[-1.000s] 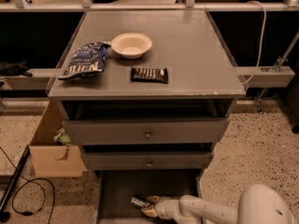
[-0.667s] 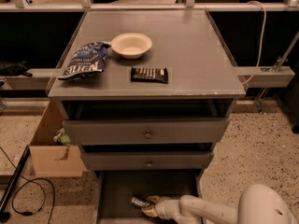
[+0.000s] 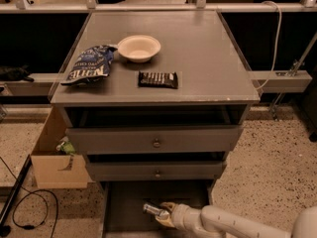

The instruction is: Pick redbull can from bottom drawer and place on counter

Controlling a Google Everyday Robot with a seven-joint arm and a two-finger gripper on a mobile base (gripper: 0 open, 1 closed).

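1. gripper [image 3: 166,215] is rising from the bottom drawer [image 3: 124,202], its fingers pinched on the redbull can [image 3: 151,210]. the can's free end pokes out to the left of them. the can hangs clear of the dark floor.
2. the arm comes in from the lower right, nearly level. the tray is pulled out past the middle drawer [image 3: 156,171] and is open from above.
3. the counter [image 3: 208,48] is the goal. nothing lies on its right half, so i would aim there.
4. a chip bag [image 3: 89,68], a white bowl [image 3: 138,47] and a candy bar [image 3: 157,79] sit left and centre, well apart from that spot.
5. the top drawer [image 3: 154,140] and the middle one sit behind the can, so i judge it need not back out before rising. a cardboard box [image 3: 54,167] stands left of the cabinet, away from the arm.
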